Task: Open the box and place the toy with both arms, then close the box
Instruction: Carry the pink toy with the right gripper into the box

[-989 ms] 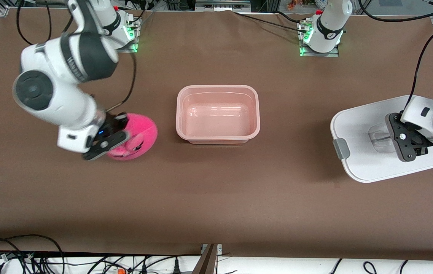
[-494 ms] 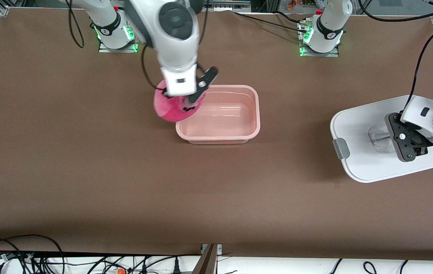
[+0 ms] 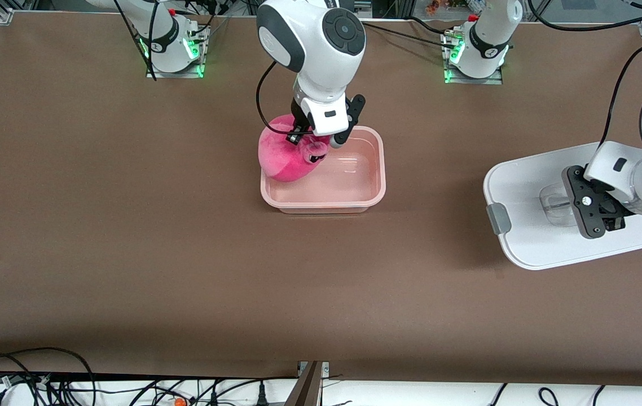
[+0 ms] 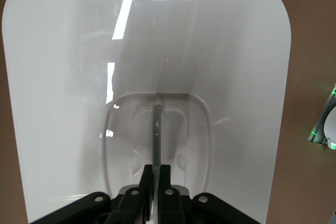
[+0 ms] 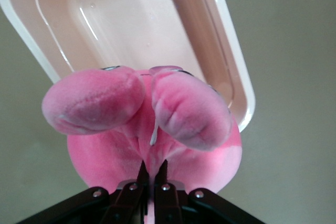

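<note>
Toy (image 3: 284, 155) pinched in right gripper (image 3: 311, 142) over box (image 3: 355, 194).

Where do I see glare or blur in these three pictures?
Left wrist view: bright white streaks of glare lie on the lid. Right wrist view: the toy is close and slightly soft, with small highlights inside the box. Front view: sharp, with soft shadows on the table beside box and lid.

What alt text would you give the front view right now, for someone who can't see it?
The right tool, shut on a pink plush toy, holds it over the open pink tub at mid-table. Toward the left arm's end, the left tool is shut on the clear handle of the white lid.
</note>
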Motion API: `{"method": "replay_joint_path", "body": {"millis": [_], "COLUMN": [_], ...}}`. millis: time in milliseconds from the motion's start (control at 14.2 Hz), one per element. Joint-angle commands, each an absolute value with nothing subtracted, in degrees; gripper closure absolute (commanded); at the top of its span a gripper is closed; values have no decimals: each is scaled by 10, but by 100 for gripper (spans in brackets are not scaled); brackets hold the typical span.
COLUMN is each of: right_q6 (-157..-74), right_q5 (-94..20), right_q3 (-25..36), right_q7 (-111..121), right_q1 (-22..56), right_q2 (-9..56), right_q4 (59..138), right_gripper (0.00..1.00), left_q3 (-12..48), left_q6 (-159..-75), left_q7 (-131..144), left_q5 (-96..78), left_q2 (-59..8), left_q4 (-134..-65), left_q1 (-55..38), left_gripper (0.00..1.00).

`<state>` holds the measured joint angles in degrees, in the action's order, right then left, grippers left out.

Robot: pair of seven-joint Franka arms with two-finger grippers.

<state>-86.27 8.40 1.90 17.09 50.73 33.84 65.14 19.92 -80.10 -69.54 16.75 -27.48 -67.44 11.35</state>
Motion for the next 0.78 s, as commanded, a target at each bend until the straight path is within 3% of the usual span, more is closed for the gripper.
{"method": "replay_joint_path", "body": {"millis": [0, 706], "right_q6": [-854, -917], "right_q5": [98, 148], "right_q3": [25, 26], "right_q7": [193, 183], "right_q1": [513, 535], "right_q2": [370, 466], "right_q4": [605, 605], "right_gripper": [100, 100], "left_q3": [198, 199], "left_q6": [-795, -795], "left_q7": [-708, -708], "left_q5": [170, 171], "left_q2": [-275, -275], "left_q4": [-665, -665], "left_q1": [112, 112], "left_gripper": [100, 100]}}
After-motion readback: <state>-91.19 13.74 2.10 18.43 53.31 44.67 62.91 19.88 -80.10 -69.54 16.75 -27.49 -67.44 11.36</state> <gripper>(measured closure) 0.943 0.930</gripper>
